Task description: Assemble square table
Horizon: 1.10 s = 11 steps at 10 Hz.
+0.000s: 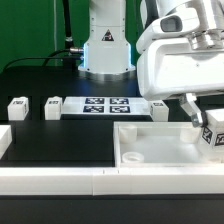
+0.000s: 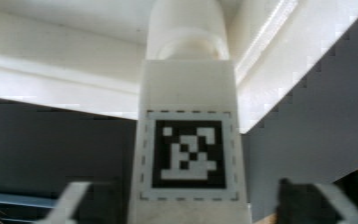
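The square table's white slab (image 1: 150, 152) lies underside up at the exterior view's lower right, with a round socket (image 1: 133, 157) showing in its recess. A white leg with a black-and-white tag (image 1: 213, 136) stands at the slab's near right corner. In the wrist view the leg (image 2: 194, 110) runs from between my fingers toward the slab's rim (image 2: 60, 70). My gripper (image 1: 205, 122) (image 2: 190, 207) straddles the leg and is closed on it. A dark surface shows on each side of the leg.
Three more tagged white legs (image 1: 17, 108) (image 1: 52, 107) (image 1: 160, 107) stand in a row beside the marker board (image 1: 105, 106). Long white rails (image 1: 60, 180) border the front, with another rail (image 1: 4, 140) at the exterior view's left. The robot base (image 1: 105, 50) stands behind.
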Tool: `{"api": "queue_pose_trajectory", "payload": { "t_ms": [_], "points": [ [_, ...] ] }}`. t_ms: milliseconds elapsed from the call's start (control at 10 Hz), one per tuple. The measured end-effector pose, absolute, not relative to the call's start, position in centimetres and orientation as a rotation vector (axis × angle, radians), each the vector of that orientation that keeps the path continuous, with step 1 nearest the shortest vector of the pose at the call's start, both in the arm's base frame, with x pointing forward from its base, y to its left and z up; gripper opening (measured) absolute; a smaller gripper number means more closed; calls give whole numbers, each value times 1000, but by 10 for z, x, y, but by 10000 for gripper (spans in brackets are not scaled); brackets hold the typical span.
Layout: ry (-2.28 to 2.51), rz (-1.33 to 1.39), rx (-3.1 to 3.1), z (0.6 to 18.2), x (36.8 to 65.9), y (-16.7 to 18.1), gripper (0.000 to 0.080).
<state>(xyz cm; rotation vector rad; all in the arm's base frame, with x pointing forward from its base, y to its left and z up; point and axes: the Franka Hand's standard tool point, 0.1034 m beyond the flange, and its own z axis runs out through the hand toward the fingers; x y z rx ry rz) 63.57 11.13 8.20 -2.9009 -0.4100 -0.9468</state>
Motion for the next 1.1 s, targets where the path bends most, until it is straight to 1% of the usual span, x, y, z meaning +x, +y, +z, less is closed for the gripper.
{"api": "queue_pose_trajectory", "payload": {
  "t_ms": [100, 200, 300, 800, 1100],
  "points": [
    [-410, -947, -2901, 82, 636, 111, 581],
    [-410, -944, -2901, 83, 636, 112, 581],
    [-417, -933, -2902, 89, 637, 114, 634],
    [-437, -888, -2907, 124, 647, 117, 649],
    [-443, -811, -2920, 117, 643, 119, 649]
  ]
}}
